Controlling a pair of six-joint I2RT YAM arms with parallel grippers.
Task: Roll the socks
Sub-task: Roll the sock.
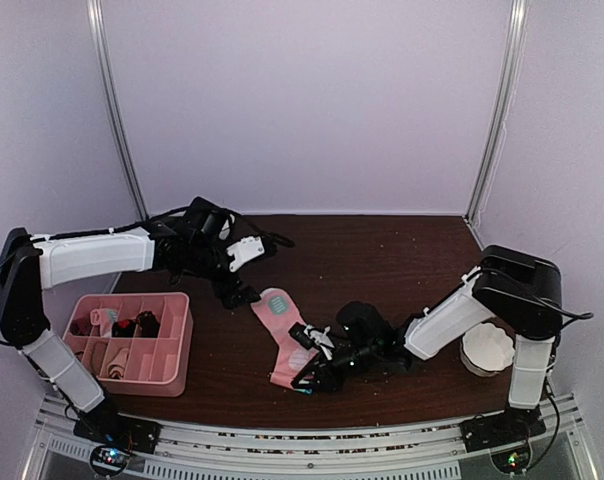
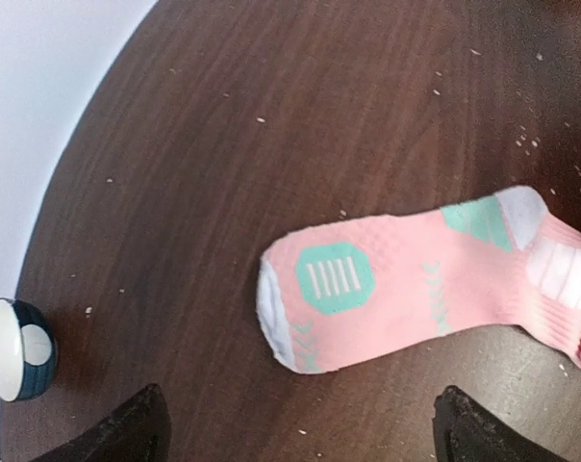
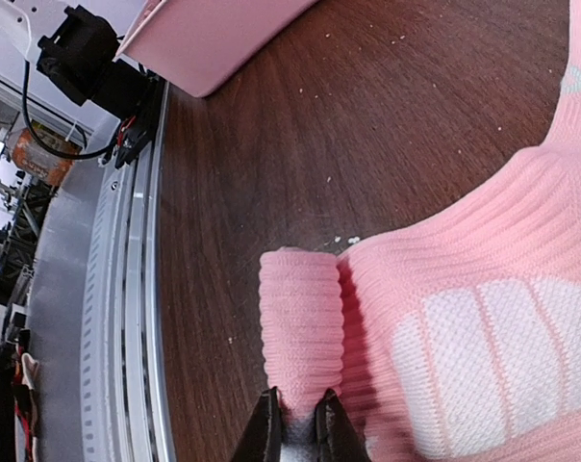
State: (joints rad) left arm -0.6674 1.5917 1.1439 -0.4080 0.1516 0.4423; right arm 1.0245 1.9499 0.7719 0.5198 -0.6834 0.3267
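Sock look: I see one pink sock [image 1: 281,335] lying flat on the dark tabletop [image 1: 402,265]. It has a mint patch with white bars, a mint heel, mint chevrons, white mesh panels and a white edge at one end.
Sock shape: the end by my right claw is pinched up into a short ribbed fold that lies against the flat part. The rest is flat.
Right claw: the right claw [image 3: 298,435] is clenched, its two fingertips pinching a fold of the sock's cuff between them. In the wrist view the gap between them is narrow and filled with pink knit.
Left claw: the left claw [image 2: 300,433] is released, with the jaws spread wide. I see only the two dark tips at the bottom corners of its view, with nothing between them and nothing touching them.
Sock to right claw: the pinched fold sits right at the fingertips, and the flat part runs away from the claw, just beside the fold.
Sock to left claw: the white-edged end lies ahead of the open jaws, apart from both tips. The sock runs off to that claw's right.
Tray: a pink divided tray [image 1: 179,345] stands apart from both claws. It holds pink, beige and dark bundled socks.
Bowl: a bowl [image 1: 487,348] sits behind the right claw, well apart, by that arm's base.
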